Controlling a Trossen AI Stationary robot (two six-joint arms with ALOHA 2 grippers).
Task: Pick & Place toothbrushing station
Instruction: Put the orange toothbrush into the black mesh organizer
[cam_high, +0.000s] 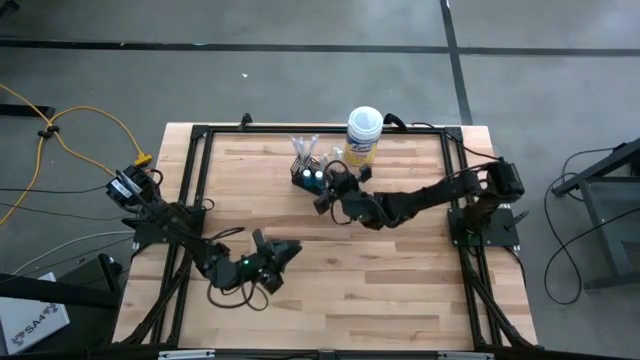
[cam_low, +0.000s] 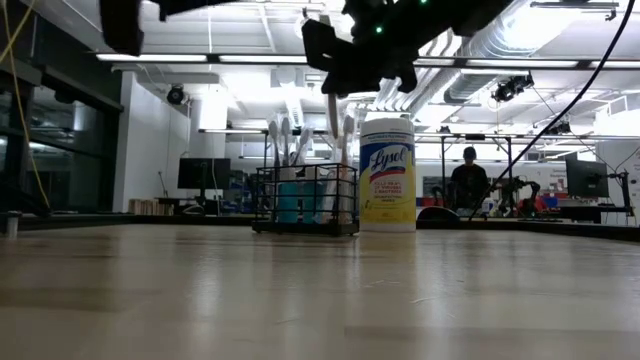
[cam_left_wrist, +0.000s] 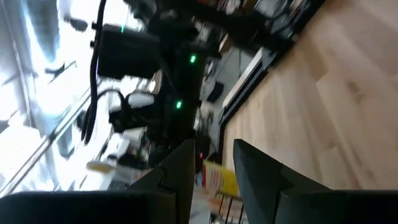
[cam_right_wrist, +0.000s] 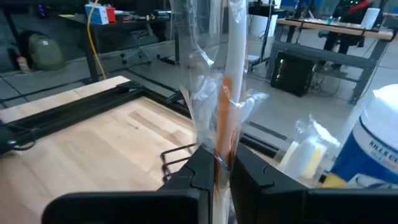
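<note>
Presently the right gripper hangs just above the black wire basket at the table's far edge, fingers pinched on a wrapped toothbrush held upright, apparently so it can drop in beside the other brushes. Only the right wrist view shows the clear wrapper and orange accent; the low view shows height above the basket. Beside it stands the wipes canister. The left gripper waits near the front, fingers slightly apart, empty.
</note>
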